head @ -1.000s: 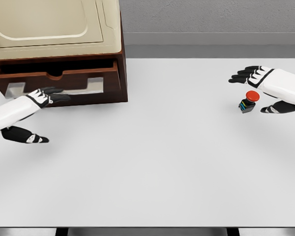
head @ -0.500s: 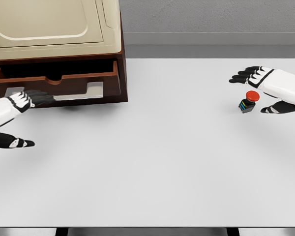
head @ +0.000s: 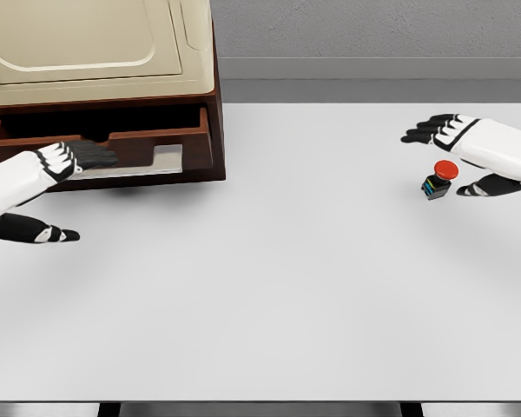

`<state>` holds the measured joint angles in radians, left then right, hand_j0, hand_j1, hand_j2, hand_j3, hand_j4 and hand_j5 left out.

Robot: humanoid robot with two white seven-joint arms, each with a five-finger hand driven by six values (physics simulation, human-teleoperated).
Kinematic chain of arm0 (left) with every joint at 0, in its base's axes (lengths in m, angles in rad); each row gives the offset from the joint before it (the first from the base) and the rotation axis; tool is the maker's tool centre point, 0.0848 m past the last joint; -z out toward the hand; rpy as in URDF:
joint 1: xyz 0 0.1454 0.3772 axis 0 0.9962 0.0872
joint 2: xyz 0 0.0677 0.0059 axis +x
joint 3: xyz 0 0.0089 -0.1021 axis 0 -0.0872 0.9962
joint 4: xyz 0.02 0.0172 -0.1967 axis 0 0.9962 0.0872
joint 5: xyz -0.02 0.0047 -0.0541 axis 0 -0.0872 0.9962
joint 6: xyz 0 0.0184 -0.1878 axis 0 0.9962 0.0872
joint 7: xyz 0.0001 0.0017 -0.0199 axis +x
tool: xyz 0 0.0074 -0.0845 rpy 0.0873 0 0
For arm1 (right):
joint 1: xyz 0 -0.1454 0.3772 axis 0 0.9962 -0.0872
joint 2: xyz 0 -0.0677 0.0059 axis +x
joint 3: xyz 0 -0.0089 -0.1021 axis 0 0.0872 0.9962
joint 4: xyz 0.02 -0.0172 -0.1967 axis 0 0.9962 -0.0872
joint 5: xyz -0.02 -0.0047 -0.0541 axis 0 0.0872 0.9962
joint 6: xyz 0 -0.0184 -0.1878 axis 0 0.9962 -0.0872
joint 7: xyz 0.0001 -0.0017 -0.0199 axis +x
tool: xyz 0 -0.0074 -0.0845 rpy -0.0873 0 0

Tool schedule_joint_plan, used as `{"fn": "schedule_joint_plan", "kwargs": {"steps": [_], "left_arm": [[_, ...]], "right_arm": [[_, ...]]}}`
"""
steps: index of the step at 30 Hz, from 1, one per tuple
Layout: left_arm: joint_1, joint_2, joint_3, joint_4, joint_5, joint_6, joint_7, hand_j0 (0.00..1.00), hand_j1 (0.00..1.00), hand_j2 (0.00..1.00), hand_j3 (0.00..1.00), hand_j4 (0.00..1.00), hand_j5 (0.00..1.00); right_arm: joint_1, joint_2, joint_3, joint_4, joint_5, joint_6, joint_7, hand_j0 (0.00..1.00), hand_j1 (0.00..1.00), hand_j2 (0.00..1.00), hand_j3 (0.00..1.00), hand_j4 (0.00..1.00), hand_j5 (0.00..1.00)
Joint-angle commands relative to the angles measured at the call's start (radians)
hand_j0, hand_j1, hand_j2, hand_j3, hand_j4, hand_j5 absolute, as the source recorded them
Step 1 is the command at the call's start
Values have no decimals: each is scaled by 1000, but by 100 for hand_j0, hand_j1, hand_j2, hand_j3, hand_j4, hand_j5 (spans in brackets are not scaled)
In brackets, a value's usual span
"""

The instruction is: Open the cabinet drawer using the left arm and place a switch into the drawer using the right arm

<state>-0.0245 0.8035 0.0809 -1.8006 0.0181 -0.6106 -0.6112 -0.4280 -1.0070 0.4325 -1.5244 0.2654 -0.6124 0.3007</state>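
At far left, the dark brown wooden cabinet drawer (head: 113, 139) stands partly pulled out, with the left hand (head: 48, 178) spread flat at its front, holding nothing. Between lies bare white tabletop (head: 313, 278), ample room for a carry. Near the right edge, the right hand (head: 478, 156) brackets the red-capped switch (head: 438, 180), fingers wide, not yet grasping.

Single head-mounted view, looking forward and down across the white table (head: 286, 287) toward the cabinet (head: 104, 87) at upper left.
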Motion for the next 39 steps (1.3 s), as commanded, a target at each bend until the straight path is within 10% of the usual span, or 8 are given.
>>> {"fn": "schedule_joint_plan", "kwargs": {"steps": [1,14,39], "left_arm": [[0,-4,-47,0,5,3,0,100,100,100,100,100,100],[-84,-9,-121,60,-6,38,0,100,100,100,100,100,100],[-32,-6,-119,92,17,26,0,100,100,100,100,100,100]], "right_arm": [[0,13,17,21,3,1,0,100,100,100,100,100,100],[-3,10,17,32,-2,1,54,100,100,100,100,100,100],[-71,47,17,113,-6,1,170,100,100,100,100,100,100]]}}
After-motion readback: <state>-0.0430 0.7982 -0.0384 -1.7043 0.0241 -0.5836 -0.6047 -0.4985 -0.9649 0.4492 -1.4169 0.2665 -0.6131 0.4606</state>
